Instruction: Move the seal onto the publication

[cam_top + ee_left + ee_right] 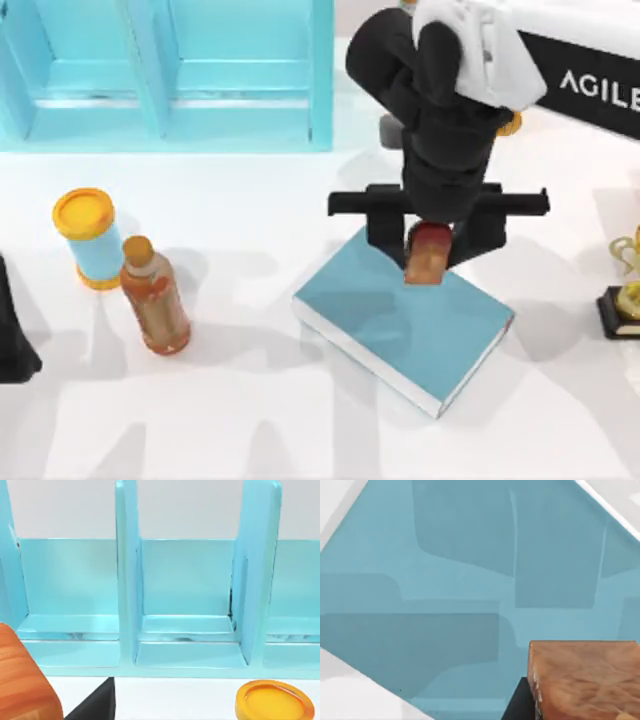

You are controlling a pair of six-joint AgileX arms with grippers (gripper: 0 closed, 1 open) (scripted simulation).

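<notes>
seal (428,253) | clamped in right gripper (430,240), over publication (400,325) far edge | arm pointing straight down | left gripper (12,345) parked at table's left, finger state unclear

white table (250,420) with light blue cabinet (170,75) along its far edge

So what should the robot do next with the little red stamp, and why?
Probably lower it a little, then let go. The right gripper holds the seal above the far corner of the teal book, and the right wrist view shows its tan base over the cover, so it looks lined up. Whether it touches yet, I cannot tell. The left arm waits at the table's left edge.
</notes>
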